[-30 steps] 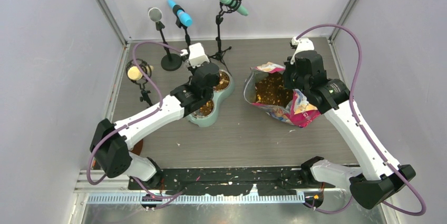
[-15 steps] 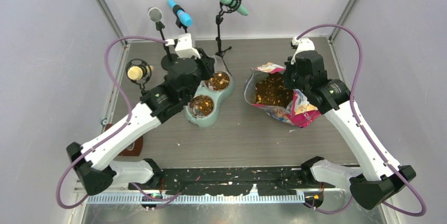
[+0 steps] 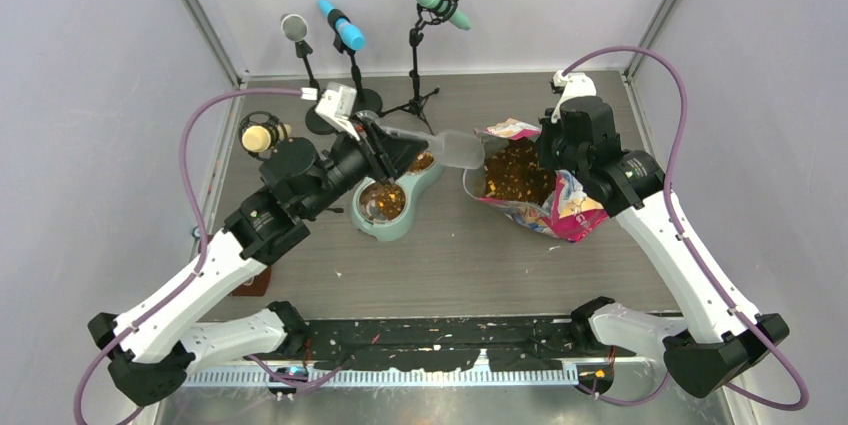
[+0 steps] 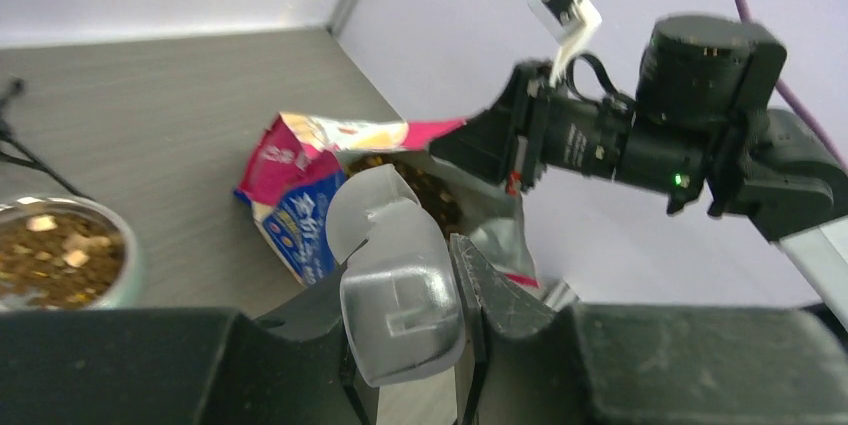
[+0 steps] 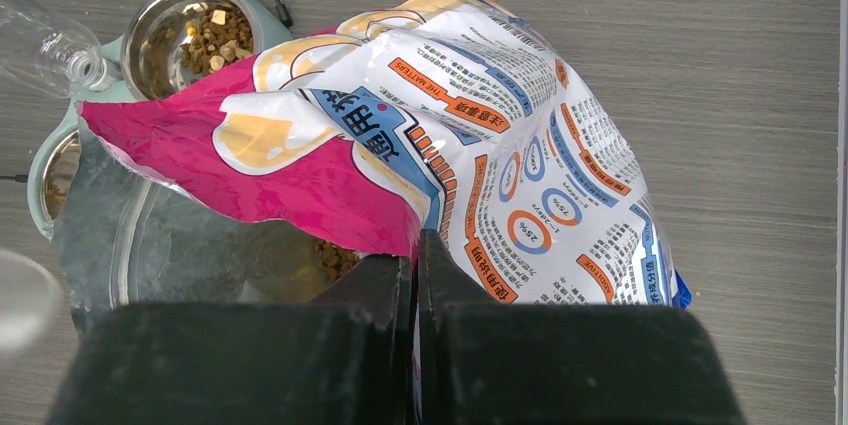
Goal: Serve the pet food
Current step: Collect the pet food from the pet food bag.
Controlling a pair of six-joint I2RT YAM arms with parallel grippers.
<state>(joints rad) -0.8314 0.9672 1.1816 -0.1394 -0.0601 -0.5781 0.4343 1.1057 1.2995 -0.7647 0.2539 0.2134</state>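
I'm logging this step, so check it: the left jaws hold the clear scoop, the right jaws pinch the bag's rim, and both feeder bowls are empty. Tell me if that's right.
Wrong on the bowls: the top view shows kibble in both bowls of the feeder. The rest stands: scoop in the left jaws, bag rim in the right jaws.

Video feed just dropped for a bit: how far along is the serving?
Done: both bowls hold kibble. In hand: left claw grips the clear scoop, apparently empty, pointed at the open bag, which the right claw pinches at its rim. Remaining: perhaps another scoopful, then setting scoop down.
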